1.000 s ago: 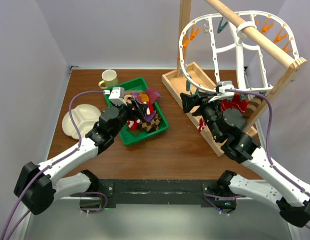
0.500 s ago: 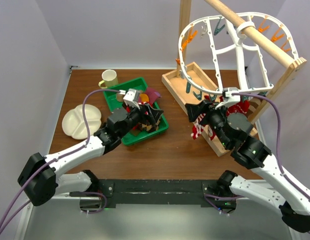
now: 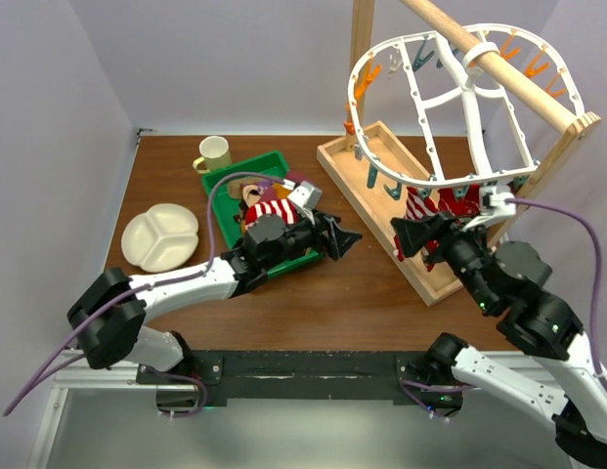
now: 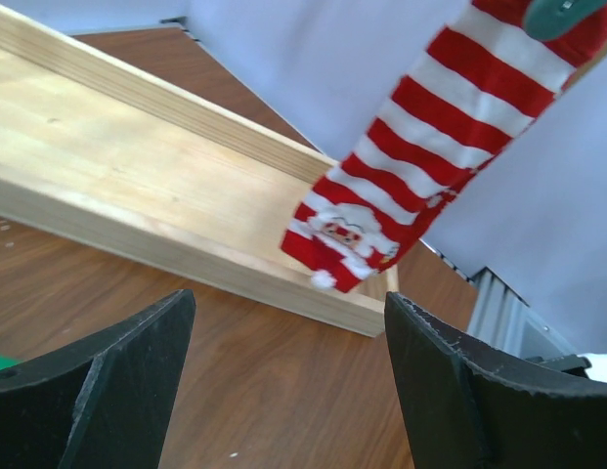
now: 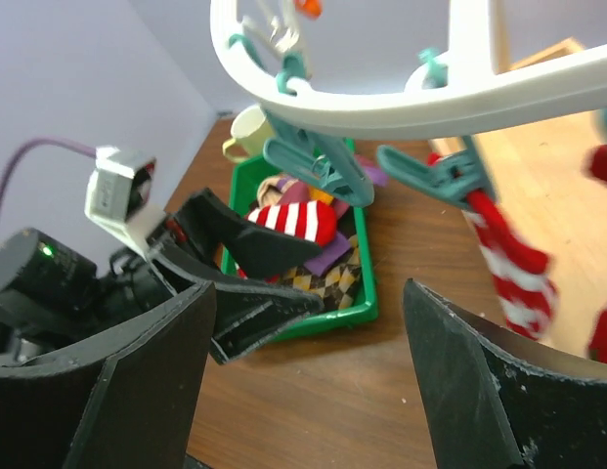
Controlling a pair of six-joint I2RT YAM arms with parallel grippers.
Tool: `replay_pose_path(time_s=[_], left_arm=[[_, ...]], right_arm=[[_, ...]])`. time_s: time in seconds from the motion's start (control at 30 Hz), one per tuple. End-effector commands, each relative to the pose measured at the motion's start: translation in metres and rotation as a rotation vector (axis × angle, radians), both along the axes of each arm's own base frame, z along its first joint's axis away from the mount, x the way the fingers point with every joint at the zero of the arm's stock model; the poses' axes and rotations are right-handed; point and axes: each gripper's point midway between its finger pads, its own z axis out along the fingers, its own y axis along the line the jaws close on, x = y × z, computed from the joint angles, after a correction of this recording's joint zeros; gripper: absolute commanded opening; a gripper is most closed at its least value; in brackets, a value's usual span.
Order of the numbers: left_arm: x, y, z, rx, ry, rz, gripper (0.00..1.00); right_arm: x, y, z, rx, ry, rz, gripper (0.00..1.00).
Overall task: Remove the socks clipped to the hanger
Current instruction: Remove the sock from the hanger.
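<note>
The white oval hanger [image 3: 450,107] hangs from the wooden rail, with orange and teal clips under its rim. Red socks [image 3: 457,202] stay clipped at its near edge. One is a red-and-white striped sock [image 4: 401,176] with a Santa face, and a teal clip [image 4: 562,15] holds its top. My left gripper [image 3: 342,237] is open and empty, well above the table, pointing at that sock from the left. My right gripper [image 3: 411,237] is open and empty just below the hanger rim [image 5: 401,107]. It faces the left gripper's fingers [image 5: 264,264].
A green tray [image 3: 217,191] holds several loose socks, a striped sock [image 3: 272,210] on top. A mug [image 3: 214,152] and a white divided plate [image 3: 161,237] sit further left. The stand's wooden base [image 3: 381,186] lies under the hanger, and the rail [image 3: 489,59] slants overhead.
My left arm has swung right, from over the green tray to the table beside the stand. My right arm has drawn back to the right, and its jaws have widened a little.
</note>
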Motion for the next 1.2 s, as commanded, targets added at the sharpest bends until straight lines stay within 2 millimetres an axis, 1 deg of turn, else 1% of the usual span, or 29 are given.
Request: replay_pose_path(time_s=[0.0,0.03,0.07,0.1,0.13,0.2,0.3,0.33,0.53,0.57,0.6,0.67,0.7,0.77,0.8,0.83,0.87,0.93,0.97,1.0,1.17], left_arm=[[-0.007,-0.032,0.039,-0.098,-0.102,-0.058,0.83],[-0.006,-0.038,0.033,-0.094,-0.097,-0.055,0.82],[-0.007,-0.042,0.036,-0.109,-0.102,-0.054,0.82],[-0.010,-0.051,0.033,-0.109,-0.100,-0.066,0.82],[-0.011,-0.055,0.034,-0.113,-0.101,-0.066,0.82],[-0.014,-0.069,0.032,-0.115,-0.102,-0.072,0.82],[-0.021,-0.086,0.031,-0.124,-0.103,-0.092,0.83],[-0.019,-0.088,0.030,-0.126,-0.102,-0.072,0.83],[-0.025,-0.111,0.016,-0.112,-0.100,-0.065,0.84],[-0.028,-0.115,0.018,-0.115,-0.103,-0.071,0.84],[-0.026,-0.118,0.011,-0.103,-0.100,-0.059,0.85],[-0.027,-0.125,0.012,-0.105,-0.107,-0.052,0.86],[-0.024,-0.127,0.006,-0.094,-0.103,-0.034,0.87],[-0.022,-0.132,0.002,-0.079,-0.100,-0.018,0.88],[-0.020,-0.133,-0.001,-0.072,-0.099,0.001,0.93],[-0.020,-0.134,-0.002,-0.067,-0.100,0.012,0.94],[-0.022,-0.139,-0.004,-0.058,-0.106,0.014,0.95],[-0.022,-0.142,-0.005,-0.059,-0.110,0.035,0.96],[-0.025,-0.148,-0.008,-0.056,-0.111,0.029,0.97],[-0.025,-0.150,-0.009,-0.058,-0.111,0.035,1.00],[-0.027,-0.166,-0.016,-0.066,-0.114,0.043,1.00]], right_arm=[[-0.006,-0.036,0.022,0.036,-0.043,-0.126,0.81],[-0.006,-0.048,0.026,0.046,-0.054,-0.175,0.81],[-0.007,-0.052,0.030,0.055,-0.063,-0.189,0.81],[-0.008,-0.058,0.035,0.069,-0.078,-0.210,0.81],[-0.010,-0.063,0.039,0.084,-0.091,-0.223,0.81],[-0.011,-0.071,0.048,0.090,-0.115,-0.246,0.81],[-0.009,-0.078,0.052,0.060,-0.110,-0.289,0.81],[-0.008,-0.079,0.053,0.053,-0.110,-0.295,0.81],[-0.005,-0.075,0.056,0.044,-0.113,-0.290,0.81],[-0.004,-0.073,0.054,0.037,-0.108,-0.287,0.82],[-0.003,-0.071,0.055,0.035,-0.109,-0.284,0.82],[-0.002,-0.070,0.055,0.030,-0.108,-0.280,0.82],[-0.001,-0.069,0.055,0.029,-0.106,-0.280,0.82],[-0.001,-0.069,0.055,0.028,-0.105,-0.277,0.82],[-0.002,-0.069,0.055,0.026,-0.105,-0.276,0.82],[-0.001,-0.068,0.055,0.024,-0.105,-0.276,0.82],[-0.002,-0.070,0.055,0.024,-0.105,-0.277,0.82],[-0.004,-0.073,0.057,0.027,-0.107,-0.285,0.82],[-0.005,-0.074,0.057,0.028,-0.109,-0.288,0.82],[-0.005,-0.076,0.058,0.028,-0.109,-0.291,0.82],[-0.010,-0.083,0.061,0.039,-0.118,-0.299,0.82]])
